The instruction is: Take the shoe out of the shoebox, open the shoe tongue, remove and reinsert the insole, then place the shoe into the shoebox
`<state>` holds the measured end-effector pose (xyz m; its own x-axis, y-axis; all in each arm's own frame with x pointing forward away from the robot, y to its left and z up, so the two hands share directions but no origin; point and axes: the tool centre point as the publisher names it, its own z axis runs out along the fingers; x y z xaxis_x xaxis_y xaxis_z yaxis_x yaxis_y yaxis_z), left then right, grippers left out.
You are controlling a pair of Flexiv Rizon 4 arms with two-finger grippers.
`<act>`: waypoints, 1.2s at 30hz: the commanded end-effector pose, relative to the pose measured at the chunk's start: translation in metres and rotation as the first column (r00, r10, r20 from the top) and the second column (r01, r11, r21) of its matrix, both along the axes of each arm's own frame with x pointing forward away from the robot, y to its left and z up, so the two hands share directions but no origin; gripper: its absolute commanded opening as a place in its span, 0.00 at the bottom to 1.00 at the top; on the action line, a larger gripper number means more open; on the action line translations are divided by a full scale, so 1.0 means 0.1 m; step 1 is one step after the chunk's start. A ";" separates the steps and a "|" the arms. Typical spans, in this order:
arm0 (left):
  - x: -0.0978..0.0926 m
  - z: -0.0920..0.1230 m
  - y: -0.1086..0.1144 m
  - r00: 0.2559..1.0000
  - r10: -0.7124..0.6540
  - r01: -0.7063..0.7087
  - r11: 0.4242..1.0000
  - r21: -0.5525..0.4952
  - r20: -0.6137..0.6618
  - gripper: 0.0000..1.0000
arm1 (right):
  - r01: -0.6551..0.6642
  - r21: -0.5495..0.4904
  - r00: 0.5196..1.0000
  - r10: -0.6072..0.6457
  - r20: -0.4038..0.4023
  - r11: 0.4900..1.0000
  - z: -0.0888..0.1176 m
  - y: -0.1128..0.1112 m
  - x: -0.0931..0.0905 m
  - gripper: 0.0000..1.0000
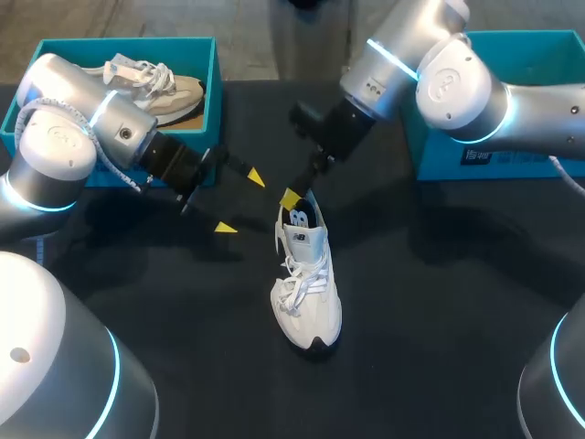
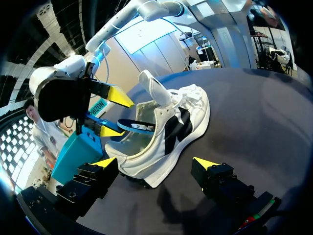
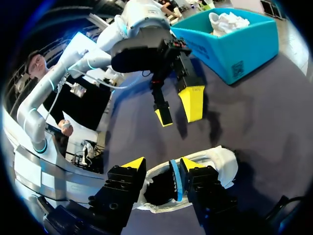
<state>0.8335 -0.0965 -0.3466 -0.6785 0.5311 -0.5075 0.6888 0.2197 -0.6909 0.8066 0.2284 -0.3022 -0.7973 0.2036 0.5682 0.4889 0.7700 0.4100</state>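
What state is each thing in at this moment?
shoe: upright on table, tongue lifted.
insole: partly out at the heel opening.
right gripper: open, insole against one finger.
left gripper: open, empty.
left shoebox: open, holding second shoe.
right shoebox: contents not visible.

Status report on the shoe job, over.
Left gripper open, hovering beside shoe. Right gripper open around insole, partly out at heel. Nothing blocking the shoe.

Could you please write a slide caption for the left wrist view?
Right gripper at the opening of the white sneaker, blue insole partly out; open left gripper faces it.
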 end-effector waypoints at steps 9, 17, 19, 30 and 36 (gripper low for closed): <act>-0.01 0.00 0.01 1.000 0.001 -0.001 1.000 -0.001 0.001 1.00 | -0.014 0.016 0.997 0.013 0.075 1.000 0.16 0.05 0.22 0.46; 0.01 0.01 0.02 1.000 0.009 -0.009 1.000 -0.006 0.004 1.00 | 0.061 0.035 0.993 -0.065 0.102 0.997 0.24 -0.07 0.21 0.35; 0.01 0.02 0.02 1.000 0.010 -0.010 1.000 0.001 0.002 1.00 | 0.083 0.041 0.991 -0.087 0.106 0.996 0.26 -0.08 0.20 0.24; 0.04 0.05 0.04 1.000 0.017 -0.017 1.000 0.012 0.004 1.00 | 0.297 0.026 0.946 -0.298 0.127 0.955 0.41 -0.24 0.25 0.00; 0.05 0.05 0.07 1.000 0.021 -0.021 1.000 0.014 0.002 1.00 | 0.387 0.040 0.906 -0.388 0.170 0.921 0.48 -0.31 0.29 0.00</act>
